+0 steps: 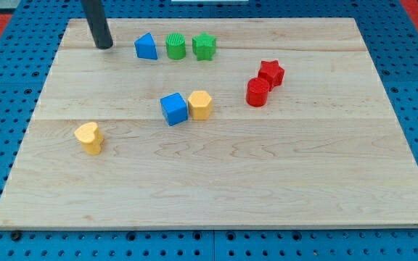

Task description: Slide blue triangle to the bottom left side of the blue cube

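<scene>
The blue triangle [146, 46] sits near the view's top, left of centre. The blue cube [173, 109] sits near the board's middle, touching a yellow hexagon-like block [200, 104] on its right. My tip [104, 45] rests on the board at the view's top left, a short gap to the left of the blue triangle and not touching it. The blue cube lies below and to the right of the triangle.
A green cylinder [175, 46] and a green star [204, 46] stand right of the triangle. A red star [271, 72] and a red cylinder [257, 92] sit at the right. A yellow heart [88, 137] sits at the left. The wooden board [216, 188] lies on a blue pegboard.
</scene>
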Action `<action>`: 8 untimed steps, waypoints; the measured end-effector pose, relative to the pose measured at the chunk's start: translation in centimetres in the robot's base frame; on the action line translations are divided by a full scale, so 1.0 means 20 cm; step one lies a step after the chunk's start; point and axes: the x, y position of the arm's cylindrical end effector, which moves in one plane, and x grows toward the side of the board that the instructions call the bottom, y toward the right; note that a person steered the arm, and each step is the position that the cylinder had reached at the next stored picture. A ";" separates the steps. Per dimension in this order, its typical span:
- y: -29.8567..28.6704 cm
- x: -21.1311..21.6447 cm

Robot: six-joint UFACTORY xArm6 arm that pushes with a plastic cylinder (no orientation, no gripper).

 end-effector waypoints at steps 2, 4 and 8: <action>0.38 -0.13; 0.37 -0.03; 0.46 0.94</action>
